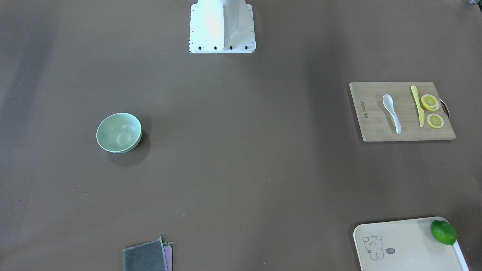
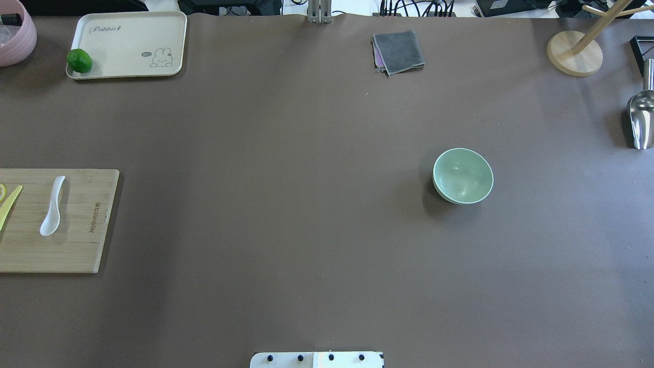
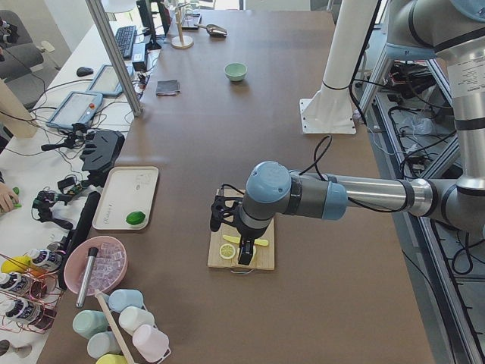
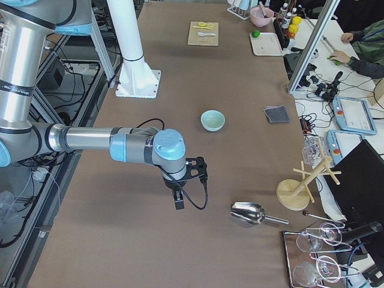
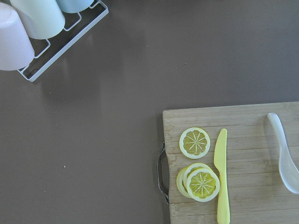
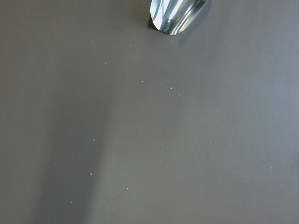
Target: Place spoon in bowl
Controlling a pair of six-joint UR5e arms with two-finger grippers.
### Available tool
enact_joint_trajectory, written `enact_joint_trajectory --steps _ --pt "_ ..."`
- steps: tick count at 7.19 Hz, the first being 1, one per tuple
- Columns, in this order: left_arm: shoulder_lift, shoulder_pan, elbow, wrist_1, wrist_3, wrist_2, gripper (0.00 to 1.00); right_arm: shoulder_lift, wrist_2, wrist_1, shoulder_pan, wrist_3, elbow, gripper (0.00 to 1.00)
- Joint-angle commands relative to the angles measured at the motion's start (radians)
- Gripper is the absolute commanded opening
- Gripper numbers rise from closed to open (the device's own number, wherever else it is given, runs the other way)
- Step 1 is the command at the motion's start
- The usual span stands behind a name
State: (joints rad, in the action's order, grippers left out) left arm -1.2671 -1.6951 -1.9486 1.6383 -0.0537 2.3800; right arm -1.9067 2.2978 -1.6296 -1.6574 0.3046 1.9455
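The white spoon [image 1: 391, 113] lies on a wooden cutting board [image 1: 372, 126] on my left side, scoop toward my base; it also shows in the overhead view [image 2: 53, 204] and at the right edge of the left wrist view [image 5: 285, 154]. The empty mint-green bowl [image 1: 119, 132] stands far off on my right side [image 2: 463, 176]. My left gripper [image 3: 244, 256] hangs above the board's outer end, near the lemon slices; I cannot tell if it is open. My right gripper [image 4: 179, 201] hangs over bare table, nearer the table's end than the bowl [image 4: 212, 120]; its state is unclear too.
A yellow plastic knife [image 1: 418, 105] and lemon slices [image 1: 430, 102] share the board. A cream tray [image 2: 127, 46] holds a lime [image 2: 79, 61]. A grey cloth [image 2: 398, 51], metal scoop [image 2: 639, 120], wooden stand [image 2: 575, 53] and cup rack [image 5: 42, 28] sit at the edges.
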Motion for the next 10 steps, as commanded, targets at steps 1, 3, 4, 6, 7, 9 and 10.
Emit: enact_joint_trajectory --steps 1,3,4,6,7,9,10 --pt "-0.002 0.002 -0.007 0.003 -0.001 -0.001 0.99 -0.009 0.0 0.0 -0.001 0.001 -0.005 1.0" --pt "-0.006 0.002 -0.004 0.003 0.0 -0.002 0.98 -0.006 0.003 0.007 -0.001 -0.002 0.0 1.0" --pt "-0.011 0.003 -0.001 0.003 0.0 -0.002 0.99 -0.005 0.058 0.032 -0.001 -0.002 0.0 1.0" --pt "-0.067 0.005 -0.003 0.032 0.002 0.01 0.99 -0.011 0.08 0.317 -0.001 -0.053 -0.008 1.0" --pt "-0.099 0.006 0.016 0.157 0.006 0.002 0.99 0.003 0.087 0.336 -0.001 -0.167 0.003 1.0" --pt "-0.216 0.008 0.135 0.279 0.06 0.013 0.98 0.131 0.222 0.336 0.028 -0.391 0.001 1.0" --pt "-0.215 0.008 0.14 0.314 0.084 0.042 0.99 0.158 0.241 0.361 0.106 -0.63 0.013 1.0"
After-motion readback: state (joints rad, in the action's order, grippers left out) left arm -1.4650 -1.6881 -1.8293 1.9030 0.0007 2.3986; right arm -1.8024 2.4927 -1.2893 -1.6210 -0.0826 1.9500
